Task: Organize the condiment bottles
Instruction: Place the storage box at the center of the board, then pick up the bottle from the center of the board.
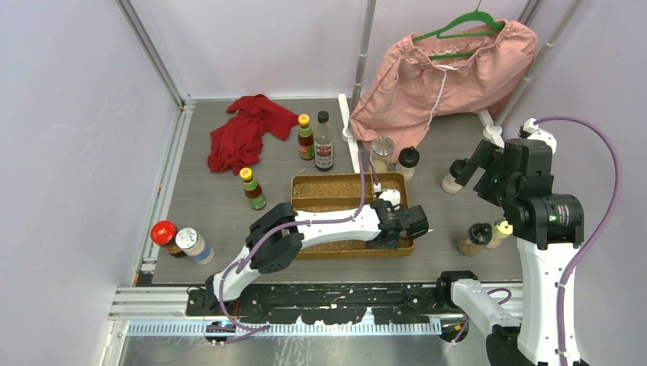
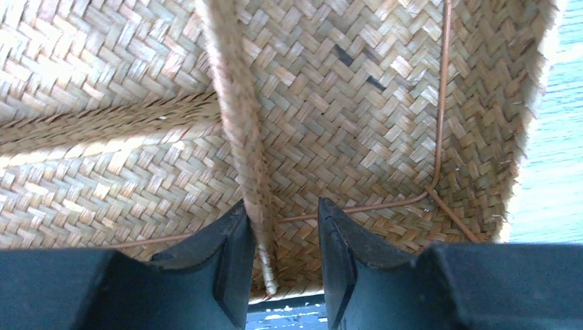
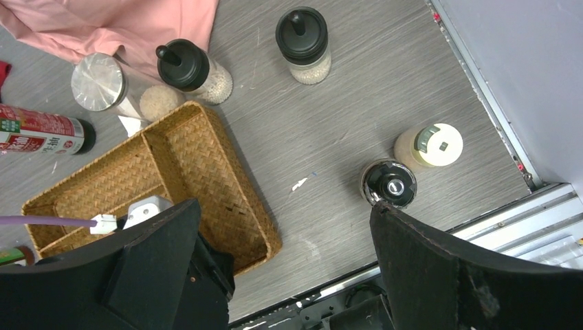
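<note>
Risk entry: your left claw (image 2: 282, 213), narrowly parted astride the divider (image 2: 237, 124) of the wicker tray (image 1: 336, 177), could snag on lifting and shove that tray into condiment bottles (image 1: 324, 141) standing toward the worktop's (image 1: 221, 198) far, left and right edges; right claw (image 3: 295, 227) wide, empty.

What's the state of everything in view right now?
Wicker tray, visible compartments empty.
Condiment bottles, upright, capped, visible ones all outside the tray.
Left end effector, open, astride the tray's divider.
Right end effector, open, empty, above the table.
Pink garment, hanging on green hanger.
Red cloth, crumpled on the table.
</note>
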`<state>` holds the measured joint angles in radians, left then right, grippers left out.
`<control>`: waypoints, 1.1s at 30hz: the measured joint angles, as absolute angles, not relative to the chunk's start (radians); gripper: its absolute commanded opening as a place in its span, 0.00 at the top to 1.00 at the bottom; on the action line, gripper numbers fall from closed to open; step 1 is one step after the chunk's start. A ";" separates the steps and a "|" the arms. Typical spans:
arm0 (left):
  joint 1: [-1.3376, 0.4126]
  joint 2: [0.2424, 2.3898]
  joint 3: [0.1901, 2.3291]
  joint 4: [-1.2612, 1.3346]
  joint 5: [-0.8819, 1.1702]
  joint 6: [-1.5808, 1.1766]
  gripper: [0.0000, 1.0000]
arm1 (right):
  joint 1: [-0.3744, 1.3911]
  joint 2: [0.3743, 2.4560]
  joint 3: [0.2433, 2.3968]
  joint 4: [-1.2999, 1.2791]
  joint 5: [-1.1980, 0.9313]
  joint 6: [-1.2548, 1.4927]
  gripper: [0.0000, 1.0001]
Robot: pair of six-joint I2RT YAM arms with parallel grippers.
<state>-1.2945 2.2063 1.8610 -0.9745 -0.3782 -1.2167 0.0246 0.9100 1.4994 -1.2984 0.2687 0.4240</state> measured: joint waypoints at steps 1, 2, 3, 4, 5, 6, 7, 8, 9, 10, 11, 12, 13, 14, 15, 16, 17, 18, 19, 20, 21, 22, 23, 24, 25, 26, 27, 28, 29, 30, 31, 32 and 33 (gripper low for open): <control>-1.295 2.206 1.858 -0.961 -0.375 -1.195 0.60 | 0.025 0.910 1.495 -1.296 0.267 0.424 0.00; -1.295 2.206 1.853 -0.947 -0.374 -1.181 0.59 | 0.025 0.910 1.492 -1.295 0.265 0.424 0.00; -1.295 2.204 1.843 -0.933 -0.374 -1.162 0.55 | 0.025 0.910 1.488 -1.294 0.263 0.424 0.00; -1.295 2.199 1.834 -0.921 -0.373 -1.141 0.50 | 0.025 0.910 1.485 -1.293 0.260 0.424 0.00; -1.296 2.192 1.821 -0.908 -0.373 -1.116 0.48 | 0.025 0.910 1.480 -1.291 0.259 0.424 0.00; -1.297 2.185 1.813 -0.902 -0.375 -1.093 0.47 | 0.025 0.910 1.477 -1.289 0.257 0.424 0.00; -1.299 2.173 1.804 -0.897 -0.377 -1.076 0.34 | 0.025 0.910 1.474 -1.288 0.256 0.424 0.00; -1.303 2.160 1.797 -0.892 -0.382 -1.058 0.21 | 0.025 0.910 1.472 -1.288 0.255 0.424 0.00; -1.308 2.143 1.791 -0.890 -0.387 -1.032 0.18 | 0.025 0.910 1.471 -1.288 0.253 0.424 0.00; -1.318 2.117 1.787 -0.886 -0.398 -1.013 0.16 | 0.025 0.910 1.469 -1.287 0.252 0.424 0.00; -1.327 2.098 1.787 -0.883 -0.408 -0.986 0.15 | 0.025 0.910 1.468 -1.287 0.252 0.424 0.00; -1.340 2.070 1.787 -0.878 -0.425 -0.958 0.04 | 0.025 0.910 1.465 -1.286 0.250 0.424 0.00; -1.351 2.048 1.789 -0.875 -0.440 -0.935 0.01 | 0.025 0.910 1.463 -1.286 0.249 0.424 0.00; -1.365 2.024 1.795 -0.876 -0.457 -0.906 0.00 | 0.025 0.911 1.461 -1.285 0.247 0.424 0.00; -1.379 2.000 1.809 -0.876 -0.474 -0.877 0.00 | 0.025 0.915 1.459 -1.285 0.244 0.424 0.00; -1.388 1.982 1.829 -0.881 -0.492 -0.852 0.00 | 0.025 0.917 1.456 -1.281 0.241 0.424 0.00; -1.397 1.968 1.847 -0.883 -0.509 -0.833 0.00 | 0.025 0.917 1.451 -1.277 0.238 0.424 0.00; -1.407 1.951 1.864 -0.884 -0.532 -0.810 0.00 | 0.025 0.919 1.443 -1.269 0.231 0.425 0.00; -1.412 1.930 1.874 -0.885 -0.557 -0.791 0.00 | 0.025 0.921 1.435 -1.265 0.224 0.424 0.00; -1.412 1.909 1.876 -0.888 -0.577 -0.773 0.00 | 0.025 0.922 1.425 -1.258 0.216 0.425 0.00; -1.406 1.881 1.869 -0.887 -0.593 -0.755 0.00 | 0.025 0.924 1.414 -1.251 0.207 0.425 0.00; -1.390 1.844 1.852 -0.882 -0.599 -0.740 0.00 | 0.025 0.929 1.401 -1.245 0.196 0.425 0.00; -1.367 1.804 1.826 -0.876 -0.596 -0.724 0.00 | 0.025 0.934 1.387 -1.237 0.182 0.424 0.00; -1.330 1.751 1.777 -0.854 -0.576 -0.716 0.00 | 0.025 0.942 1.376 -1.231 0.165 0.424 0.01; -1.265 1.675 1.703 -0.829 -0.541 -0.708 0.00 | 0.025 0.952 1.366 -1.224 0.143 0.422 0.01; -1.193 1.608 1.642 -0.815 -0.511 -0.701 0.00 | 0.027 0.963 1.359 -1.218 0.120 0.420 0.03; -1.116 1.545 1.576 -0.782 -0.482 -0.693 0.00 | 0.033 0.977 1.357 -1.211 0.098 0.418 0.04; -1.040 1.481 1.515 -0.762 -0.464 -0.684 0.00 | 0.040 0.990 1.357 -1.200 0.079 0.417 0.04; -0.964 1.425 1.461 -0.744 -0.461 -0.669 0.00 | 0.059 1.014 1.358 -1.179 0.057 0.416 0.04; -0.894 1.373 1.424 -0.746 -0.466 -0.653 0.00 | 0.085 1.036 1.360 -1.162 0.043 0.417 0.04; -0.855 1.343 1.416 -0.758 -0.474 -0.636 0.00 | 0.109 1.054 1.364 -1.150 0.034 0.416 0.04; -0.834 1.325 1.419 -0.762 -0.482 -0.618 0.00 | 0.150 1.082 1.377 -1.139 0.033 0.415 0.04; -0.818 1.314 1.435 -0.767 -0.488 -0.598 0.00 | 0.185 1.108 1.393 -1.133 0.036 0.412 0.04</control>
